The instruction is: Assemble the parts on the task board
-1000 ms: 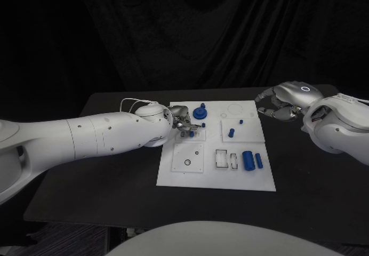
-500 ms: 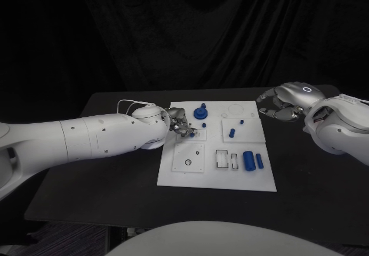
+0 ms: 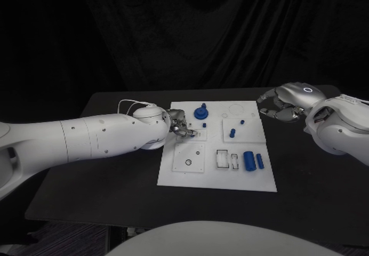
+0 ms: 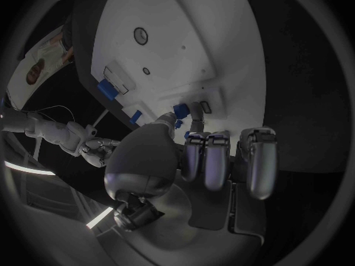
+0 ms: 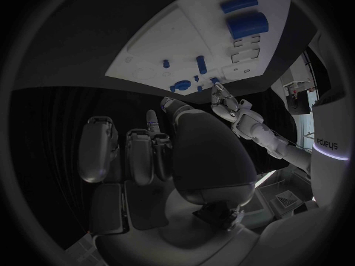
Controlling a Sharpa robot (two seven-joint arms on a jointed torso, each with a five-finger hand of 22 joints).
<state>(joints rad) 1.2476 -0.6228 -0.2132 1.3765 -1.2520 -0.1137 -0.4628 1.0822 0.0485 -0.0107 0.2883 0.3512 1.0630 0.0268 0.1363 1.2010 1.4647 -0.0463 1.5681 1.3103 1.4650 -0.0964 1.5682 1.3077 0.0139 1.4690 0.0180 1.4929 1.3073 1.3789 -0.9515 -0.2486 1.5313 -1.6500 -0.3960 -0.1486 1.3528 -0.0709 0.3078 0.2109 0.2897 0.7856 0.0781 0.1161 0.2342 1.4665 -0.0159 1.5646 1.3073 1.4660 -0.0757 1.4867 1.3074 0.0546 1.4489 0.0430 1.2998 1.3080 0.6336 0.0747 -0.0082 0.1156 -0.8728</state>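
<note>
Black table (image 3: 107,181) carries white task board (image 3: 215,178) (lying flat, central).

Left hand (image 3: 181,126), small blue part (image 4: 180,108) at its fingertips, slightly farther down the task board (image 3: 216,176).

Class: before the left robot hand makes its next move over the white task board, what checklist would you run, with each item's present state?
1. Left robot hand over the white task board: ok.
2. Small blue part at its fingertips: ok; firmly pinched: cannot tell.
3. Right robot hand off the board: ok.
4. Large blue cylinder lying unassembled: ok.
5. Blue round knob piece clear of the left fingers: ok.
</note>
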